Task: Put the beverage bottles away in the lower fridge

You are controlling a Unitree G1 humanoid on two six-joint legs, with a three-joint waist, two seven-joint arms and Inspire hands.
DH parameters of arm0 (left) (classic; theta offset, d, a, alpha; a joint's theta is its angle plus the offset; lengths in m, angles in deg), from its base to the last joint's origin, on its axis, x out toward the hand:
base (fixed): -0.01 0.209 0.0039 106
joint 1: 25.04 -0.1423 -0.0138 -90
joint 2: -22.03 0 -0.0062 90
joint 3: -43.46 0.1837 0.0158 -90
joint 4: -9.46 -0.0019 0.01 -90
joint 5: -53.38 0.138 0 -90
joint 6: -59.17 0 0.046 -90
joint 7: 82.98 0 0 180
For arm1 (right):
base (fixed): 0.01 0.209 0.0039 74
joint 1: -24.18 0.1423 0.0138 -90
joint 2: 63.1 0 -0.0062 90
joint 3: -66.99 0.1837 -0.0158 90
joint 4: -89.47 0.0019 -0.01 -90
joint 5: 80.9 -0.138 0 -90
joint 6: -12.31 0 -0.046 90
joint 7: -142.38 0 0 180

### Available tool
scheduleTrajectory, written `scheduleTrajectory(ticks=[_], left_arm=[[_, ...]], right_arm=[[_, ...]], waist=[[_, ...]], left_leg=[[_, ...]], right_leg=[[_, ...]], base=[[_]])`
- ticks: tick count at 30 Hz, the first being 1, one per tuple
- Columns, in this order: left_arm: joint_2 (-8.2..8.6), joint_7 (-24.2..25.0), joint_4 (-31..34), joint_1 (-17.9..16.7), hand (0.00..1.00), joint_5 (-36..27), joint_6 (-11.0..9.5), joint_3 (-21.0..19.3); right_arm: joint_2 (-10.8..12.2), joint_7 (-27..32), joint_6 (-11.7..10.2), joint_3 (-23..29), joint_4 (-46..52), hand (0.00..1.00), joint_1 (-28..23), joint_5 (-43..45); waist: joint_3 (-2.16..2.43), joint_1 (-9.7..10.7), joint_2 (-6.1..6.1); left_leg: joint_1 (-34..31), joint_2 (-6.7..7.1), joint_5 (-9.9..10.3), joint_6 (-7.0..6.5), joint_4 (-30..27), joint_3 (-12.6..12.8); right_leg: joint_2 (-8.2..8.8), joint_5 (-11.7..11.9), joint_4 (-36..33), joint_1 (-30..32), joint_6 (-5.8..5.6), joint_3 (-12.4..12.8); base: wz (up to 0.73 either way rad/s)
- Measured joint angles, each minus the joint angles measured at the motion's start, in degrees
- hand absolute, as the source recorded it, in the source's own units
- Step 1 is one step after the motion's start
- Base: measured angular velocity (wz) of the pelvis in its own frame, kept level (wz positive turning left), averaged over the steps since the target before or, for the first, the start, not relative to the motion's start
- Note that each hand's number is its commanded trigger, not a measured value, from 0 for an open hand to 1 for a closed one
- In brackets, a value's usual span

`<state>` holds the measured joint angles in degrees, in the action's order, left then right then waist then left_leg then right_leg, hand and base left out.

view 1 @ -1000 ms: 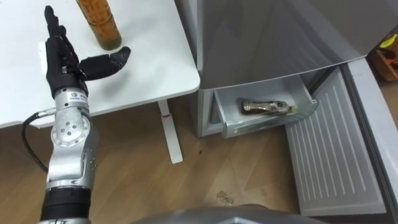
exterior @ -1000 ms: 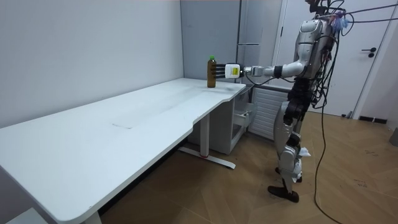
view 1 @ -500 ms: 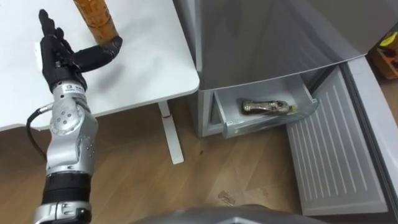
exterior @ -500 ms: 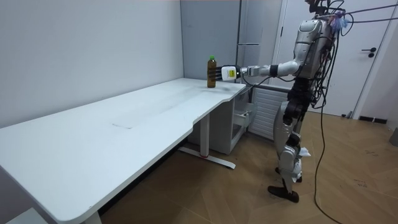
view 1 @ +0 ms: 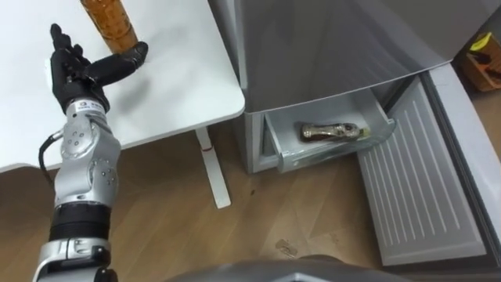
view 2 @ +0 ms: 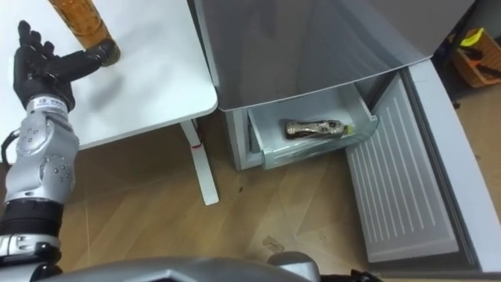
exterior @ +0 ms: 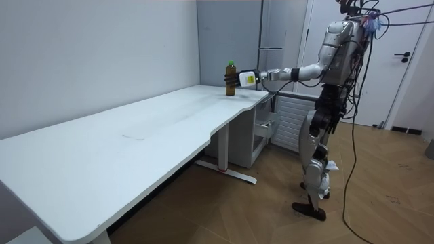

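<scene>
On the white table (view 1: 180,86) stands the brown bottle (view 1: 109,23). The left hand (view 1: 74,66) is spread wide, thumb touching it, ready to grab. A second bottle (view 1: 329,131) lies in the open fridge drawer (view 1: 329,150).

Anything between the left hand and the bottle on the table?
No. In the left eye view only bare table lies between the left hand and the brown bottle; its thumb is right at the bottle's base.
</scene>
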<state>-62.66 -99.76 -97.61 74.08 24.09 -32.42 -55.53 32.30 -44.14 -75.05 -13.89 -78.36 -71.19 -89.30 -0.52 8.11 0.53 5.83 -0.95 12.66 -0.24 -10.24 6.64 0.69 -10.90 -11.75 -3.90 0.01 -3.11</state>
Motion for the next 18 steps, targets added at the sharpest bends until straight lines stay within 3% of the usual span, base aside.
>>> scheduleTrajectory(ticks=[4,9,18], left_arm=[[-0.40,0.37,-0.60,1.04,0.00,-0.51,0.03,-0.52],[-4.28,1.08,-5.29,5.51,0.00,-4.77,0.92,-3.24],[-5.83,0.41,-5.47,7.61,0.00,-4.96,1.23,-4.54]], right_arm=[[0.00,-0.48,0.03,0.14,-0.09,0.00,-0.26,0.11],[-0.11,-0.18,0.02,0.73,-0.17,0.00,-1.20,0.54],[-0.26,0.96,1.18,1.37,-0.12,0.00,-2.67,4.68]], waist=[[-0.04,0.62,-0.04],[-0.09,1.08,-0.10],[-0.29,1.21,0.34]], left_leg=[[0.05,-0.10,0.00,0.00,0.10,0.67],[-0.20,-0.29,0.01,0.01,0.08,1.59],[0.59,-0.44,0.01,0.02,0.08,2.67]], right_leg=[[-0.13,-0.01,0.00,0.46,0.00,0.51],[-0.54,0.07,0.01,0.95,0.10,2.47],[-0.89,0.14,0.00,1.00,0.23,4.46]], base=[[-0.06],[-0.13],[-0.12]])
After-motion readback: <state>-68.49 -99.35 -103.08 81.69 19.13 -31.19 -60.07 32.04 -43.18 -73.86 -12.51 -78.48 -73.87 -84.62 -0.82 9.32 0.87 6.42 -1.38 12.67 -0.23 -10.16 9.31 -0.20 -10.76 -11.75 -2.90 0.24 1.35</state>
